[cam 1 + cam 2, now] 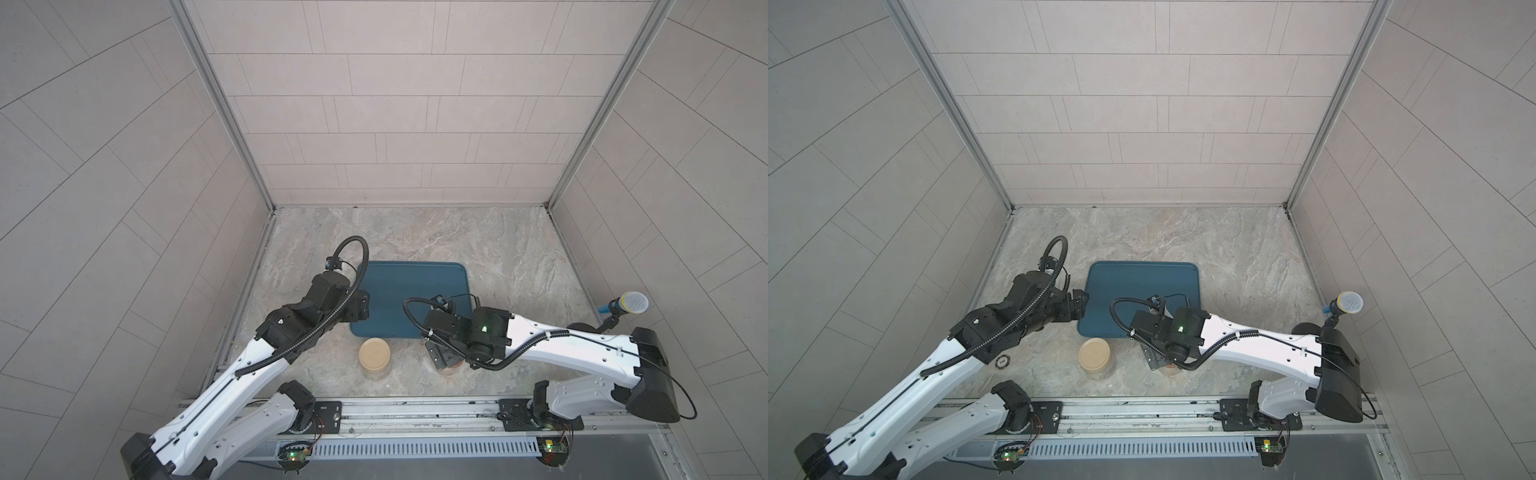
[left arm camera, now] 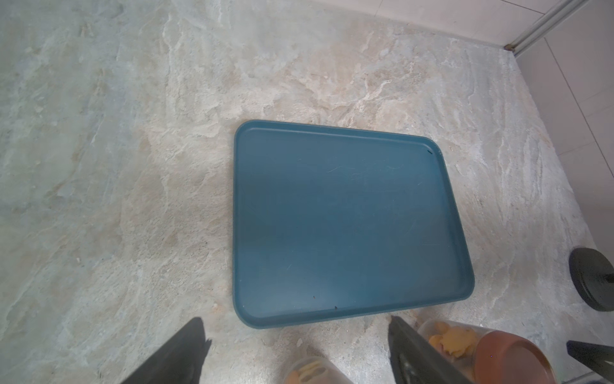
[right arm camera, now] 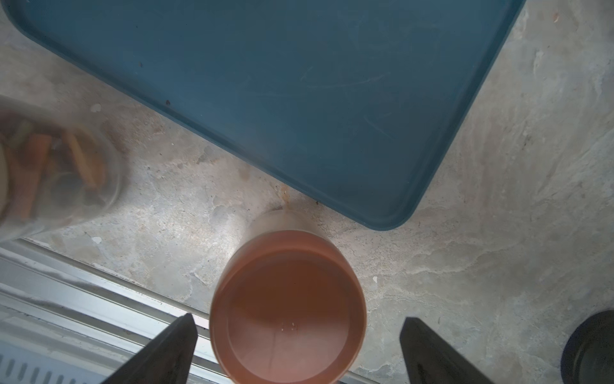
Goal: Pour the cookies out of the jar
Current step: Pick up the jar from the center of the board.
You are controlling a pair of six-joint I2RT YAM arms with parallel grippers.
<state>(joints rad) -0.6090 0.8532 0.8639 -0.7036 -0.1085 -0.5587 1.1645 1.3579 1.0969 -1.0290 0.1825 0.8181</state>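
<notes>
Jar (image 2: 428,328) of cookies (image 2: 460,340) beside near edge of tray (image 1: 415,286), right gripper (image 3: 298,318) spread astride brown lid (image 3: 289,276), left gripper (image 2: 295,318) spread at left edge of tray.

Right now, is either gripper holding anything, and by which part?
Nothing is held. The right gripper is open over the reddish-brown lid, clear of it on both sides; the left gripper is open above the table, nothing between its jaws.

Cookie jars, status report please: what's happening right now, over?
Left gripper open, empty, near tray. Right gripper open over red-brown-lidded jar, not gripping. Cookies inside, lid on; beige-lidded jar alongside. Nothing in the way.
</notes>
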